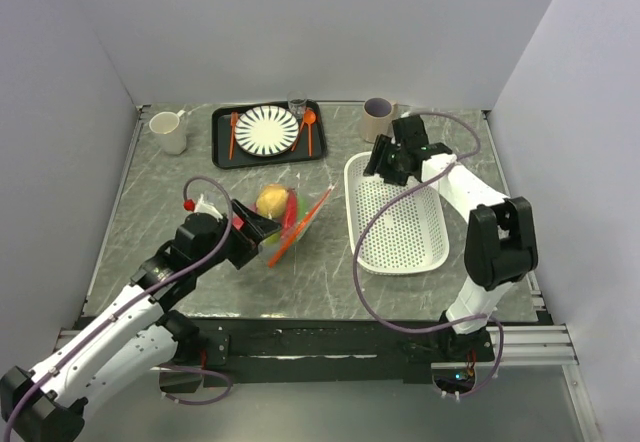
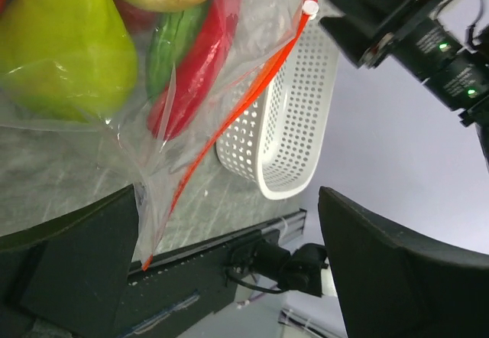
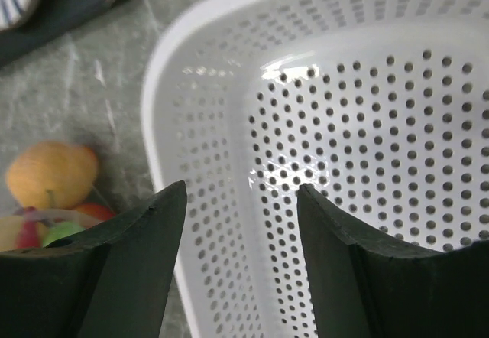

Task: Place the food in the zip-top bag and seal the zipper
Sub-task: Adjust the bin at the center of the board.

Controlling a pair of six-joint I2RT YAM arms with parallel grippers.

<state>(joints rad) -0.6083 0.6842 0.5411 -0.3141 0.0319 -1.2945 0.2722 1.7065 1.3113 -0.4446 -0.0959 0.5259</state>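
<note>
Grey marbled counter (image 1: 160, 262) fills a booth with pale walls (image 1: 300, 32) on three sides, so the arms have room only inward and upward.

Largest on it is the white perforated basket (image 1: 410, 232) at the right, which looks bare inside. The right pincer (image 3: 241, 193) hangs over its far end, jaws moderately apart with nothing between them. I judge it is on its way to the bag's zipper.

A black tray (image 1: 222, 152) with a striped plate (image 1: 267, 129), orange fork (image 1: 233, 134) and spoon (image 1: 309, 130) sits along the back edge. It lies between a white mug (image 1: 168, 132) and a brownish mug (image 1: 377, 119), well apart from the work.

Mid-counter, just left of the basket, lies the zip-top bag (image 1: 285, 217) with the food (image 1: 272, 200) inside. A green pear (image 2: 61, 47) and a red pepper (image 2: 195, 70) show through the film. The left pincer (image 1: 262, 230) sits at the bag's near-left side, jaws wide. The bag's near corner lies between them, just beside one finger, and is not clamped. Loading looks done to me, and sealing is what remains.

The zipper (image 1: 300, 227) runs diagonally along the bag's basket-side edge. Its far end is near the basket rim, which leaves a tight lane for fingers there. A small white slider (image 2: 309, 4) caps that far end. I cannot tell whether the track is closed.
</note>
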